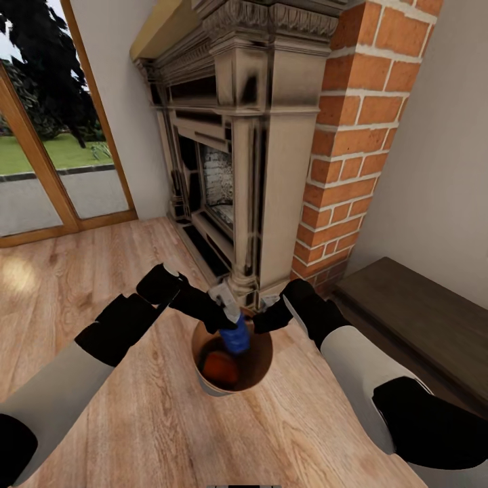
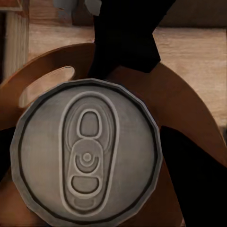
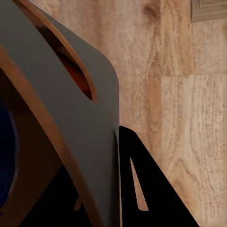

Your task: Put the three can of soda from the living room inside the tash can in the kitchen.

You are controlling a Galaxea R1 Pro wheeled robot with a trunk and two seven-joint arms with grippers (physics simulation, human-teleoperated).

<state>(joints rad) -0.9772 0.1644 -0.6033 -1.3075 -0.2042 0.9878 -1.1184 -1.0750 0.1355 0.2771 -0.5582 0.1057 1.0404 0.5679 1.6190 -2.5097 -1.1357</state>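
**Spotter:** What's on your left?

**Me:** Glass doors (image 1: 54,156) with wood frames, grass outside. My left tool (image 1: 227,318) is over the trash can (image 1: 261,369), pinching the blue soda can (image 1: 236,337), which hangs in the bin's mouth. From the left wrist I'm looking straight at its silvery top (image 2: 87,153) with the pull tab, the brown rim (image 2: 189,109) curving behind it.

**Spotter:** Anything inside the bin?

**Me:** An orange soda can (image 1: 218,366) lies low inside, left of the blue one. The bin stands on the light wood floor (image 1: 135,420), just before the fireplace (image 1: 230,149).

**Spotter:** And the right side?

**Me:** My right tool (image 1: 266,318) sits at the bin's far rim. The right wrist shows one dark finger (image 3: 146,189) outside the grey wall (image 3: 66,90), but I cannot tell whether it's spread or pinching. Further right, the brick chimney (image 1: 352,135) and a dark low cabinet (image 1: 420,318).
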